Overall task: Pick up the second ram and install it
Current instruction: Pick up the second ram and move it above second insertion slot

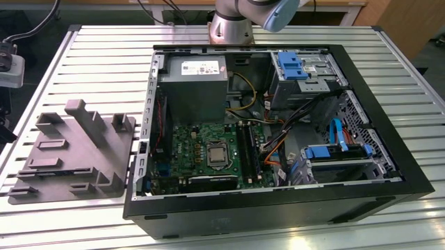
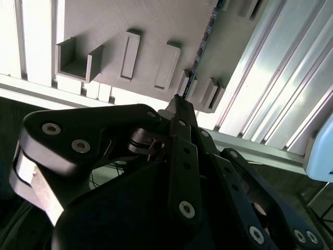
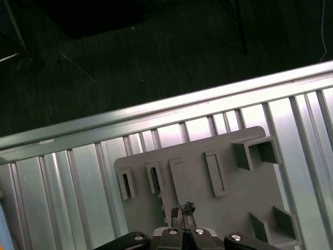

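Hovering over grey tray [image 2: 130,21], tool [image 2: 178,100] closed and empty, second ram [image 2: 204,44] standing edgewise in tray

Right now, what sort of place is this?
Probably a robotics lab bench for PC assembly: an open desktop computer case with its green motherboard exposed lies on a slatted aluminium table, beside a grey fixture tray.

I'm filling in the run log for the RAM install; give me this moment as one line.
stage: pickup | hand: over grey tray | second ram: in tray slot, not lifted | PC case: open
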You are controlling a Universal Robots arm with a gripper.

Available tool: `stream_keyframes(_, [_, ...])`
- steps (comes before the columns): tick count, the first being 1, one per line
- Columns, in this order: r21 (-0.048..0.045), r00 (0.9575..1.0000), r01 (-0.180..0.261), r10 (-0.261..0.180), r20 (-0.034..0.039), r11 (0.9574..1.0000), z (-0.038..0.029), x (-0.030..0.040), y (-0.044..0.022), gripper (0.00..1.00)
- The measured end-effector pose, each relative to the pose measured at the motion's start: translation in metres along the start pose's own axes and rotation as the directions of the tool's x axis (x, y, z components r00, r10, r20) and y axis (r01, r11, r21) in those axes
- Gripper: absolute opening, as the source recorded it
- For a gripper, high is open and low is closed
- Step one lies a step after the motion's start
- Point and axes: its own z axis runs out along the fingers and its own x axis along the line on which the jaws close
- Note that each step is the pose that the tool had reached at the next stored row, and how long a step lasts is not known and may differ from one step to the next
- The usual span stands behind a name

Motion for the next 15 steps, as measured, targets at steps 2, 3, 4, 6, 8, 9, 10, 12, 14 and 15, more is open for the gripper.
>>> stream_keyframes(2, [-0.0001,1.0,0.0,0.0,-0.0001,1.0,0.0014,-0.0002,-0.0007,0.11])
stream_keyframes(3, [-0.0001,1.0,0.001,-0.001,-0.0002,1.0,0.0021,-0.0002,-0.0011,0.11])
stream_keyframes(4, [-0.0001,1.0,0.001,-0.001,-0.0002,1.0,0.0027,-0.0003,-0.0015,0.11])
stream_keyframes(6, [0.0,1.0,0.002,-0.002,-0.0002,1.0,0.004,-0.0004,-0.0024,0.11])
stream_keyframes(8, [0.0,1.0,0.006,-0.006,-0.0003,1.0,0.0053,-0.0006,-0.0032,0.11])
stream_keyframes(9, [0.0,1.0,0.008,-0.008,-0.0005,1.0,0.0059,-0.0007,-0.0036,0.11])
stream_keyframes(10, [-0.0001,0.9999,0.01,-0.01,-0.0008,0.9999,0.0065,-0.0008,-0.004,0.11])
stream_keyframes(12, [-0.0001,0.9999,0.015,-0.015,-0.0011,0.9999,0.0077,-0.001,-0.0049,0.11])
stream_keyframes(14, [0.0002,0.9998,0.019,-0.019,-0.0025,0.9998,0.0089,-0.0012,-0.0057,0.11])
stream_keyframes(15, [0.0002,0.9998,0.022,-0.022,-0.0034,0.9998,0.0095,-0.0012,-0.0061,0.11])
